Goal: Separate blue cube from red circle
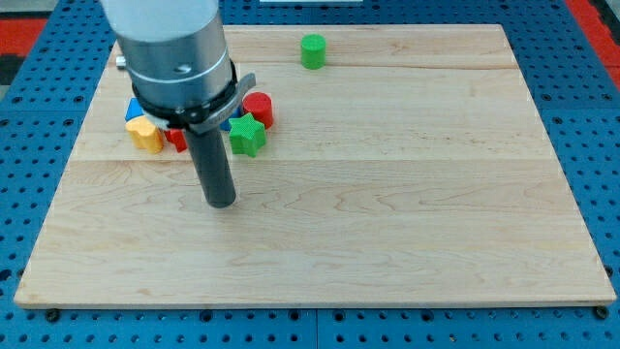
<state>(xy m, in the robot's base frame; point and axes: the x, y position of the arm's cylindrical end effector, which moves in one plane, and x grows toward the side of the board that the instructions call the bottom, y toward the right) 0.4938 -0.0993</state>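
My tip (222, 203) rests on the board below the cluster of blocks at the view's left, a little below and left of the green star (248, 135). The red circle (258, 108) sits just above the green star. The blue cube is almost wholly hidden behind the arm's body; only a sliver (226, 123) shows next to the red circle. Whether the two touch cannot be told.
A yellow block (144, 134), a blue block (134, 109) and a red block (175, 139) peek out at the arm's left. A green cylinder (313, 50) stands near the view's top. The wooden board (387, 213) lies on a blue pegboard.
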